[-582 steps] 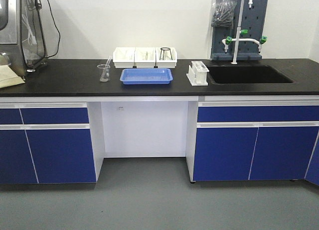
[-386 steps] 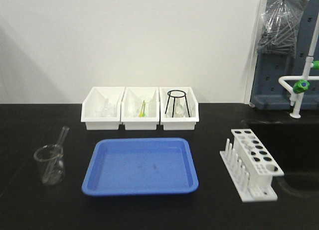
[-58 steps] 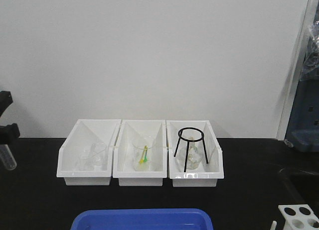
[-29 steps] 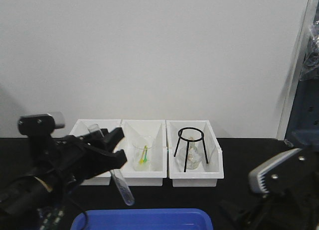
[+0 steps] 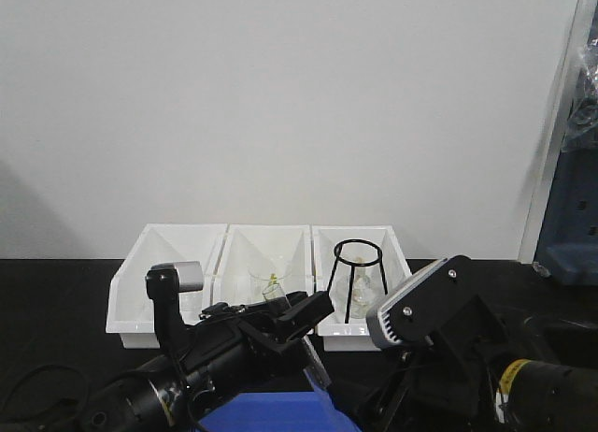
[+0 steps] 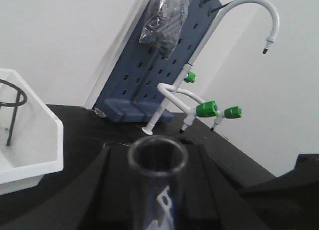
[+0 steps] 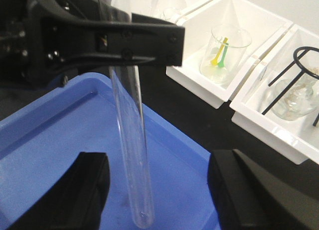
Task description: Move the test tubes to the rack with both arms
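A clear test tube (image 7: 130,140) hangs nearly upright over the blue tray (image 7: 45,140), round end down. My left gripper (image 7: 169,41) is shut on the tube's upper part. The left wrist view looks down on the tube's open rim (image 6: 157,171), squeezed between the black jaws of my left gripper (image 6: 154,149). My right gripper (image 7: 167,190) is open, and the tube's lower end hangs between its two fingers (image 7: 92,190) without touching them. From the front, my left gripper (image 5: 313,310) and the tube (image 5: 315,367) sit just left of the right arm (image 5: 439,310). The rack is out of view.
Three white bins (image 5: 140,301) line the wall. The middle one holds a beaker (image 7: 224,53) with a green and yellow item, the right one a black ring stand (image 5: 360,264). A white faucet (image 6: 249,6) and a blue pegboard (image 6: 144,75) stand off to the right.
My left arm has carried the test tube to the right, over the blue tray. The right arm has come up and in from the lower right, so its open jaws now flank the tube.
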{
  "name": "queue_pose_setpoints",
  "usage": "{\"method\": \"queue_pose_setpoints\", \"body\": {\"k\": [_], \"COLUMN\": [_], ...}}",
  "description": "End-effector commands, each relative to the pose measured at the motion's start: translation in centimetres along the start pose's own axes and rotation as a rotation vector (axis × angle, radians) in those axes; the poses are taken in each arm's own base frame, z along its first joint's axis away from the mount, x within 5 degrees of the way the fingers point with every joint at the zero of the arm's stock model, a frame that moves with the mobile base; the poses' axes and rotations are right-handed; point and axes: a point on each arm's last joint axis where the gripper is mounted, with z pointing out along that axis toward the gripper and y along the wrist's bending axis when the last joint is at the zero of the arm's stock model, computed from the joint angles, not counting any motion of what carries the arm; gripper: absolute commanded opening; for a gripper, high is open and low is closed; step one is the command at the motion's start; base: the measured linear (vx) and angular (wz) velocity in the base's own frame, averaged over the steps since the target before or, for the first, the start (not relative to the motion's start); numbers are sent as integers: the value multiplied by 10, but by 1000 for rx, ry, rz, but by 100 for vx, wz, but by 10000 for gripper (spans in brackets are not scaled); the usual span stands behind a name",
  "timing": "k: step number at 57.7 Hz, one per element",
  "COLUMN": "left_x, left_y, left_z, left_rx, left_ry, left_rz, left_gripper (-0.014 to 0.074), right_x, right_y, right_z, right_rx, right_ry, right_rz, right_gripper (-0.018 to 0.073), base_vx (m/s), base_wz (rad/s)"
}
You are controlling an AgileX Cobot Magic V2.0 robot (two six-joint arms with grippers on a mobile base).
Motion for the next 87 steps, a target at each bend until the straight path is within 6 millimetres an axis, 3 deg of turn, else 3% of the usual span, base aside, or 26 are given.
{"method": "queue_pose_setpoints", "body": {"k": [1,18,54,63,75,87], "left_x": [-23,-12,-8,-6,-6,-6], "left_y": [-20,-12,-23,-25,-25,-25], "left_z": [1,6,4,4,4,4], "left_rx": [130,126,243,267,267,267], "left_ry": [-123,-101,-52,-33,-33,-33], "left_rz": [1,-10,-44,-25,-25,-25], "left_gripper": [6,6,6,6,6,6], "right_x": [-18,-12,-6,-14,-28,-27], "right_y": [-2,-1,0,-2,-4,-4], "right_z": [-6,4,33,37,42,42], "right_rx": [9,-4,6,7,4,-3], "right_ry": [-105,-52,-51,-67,-39,4], "right_rz": [22,30,-1,11,1,1], "right_gripper": [487,487,487,484,428,345], "base_vx": [0,0,0,0,0,0], "base_wz": [0,0,0,0,0,0]}}
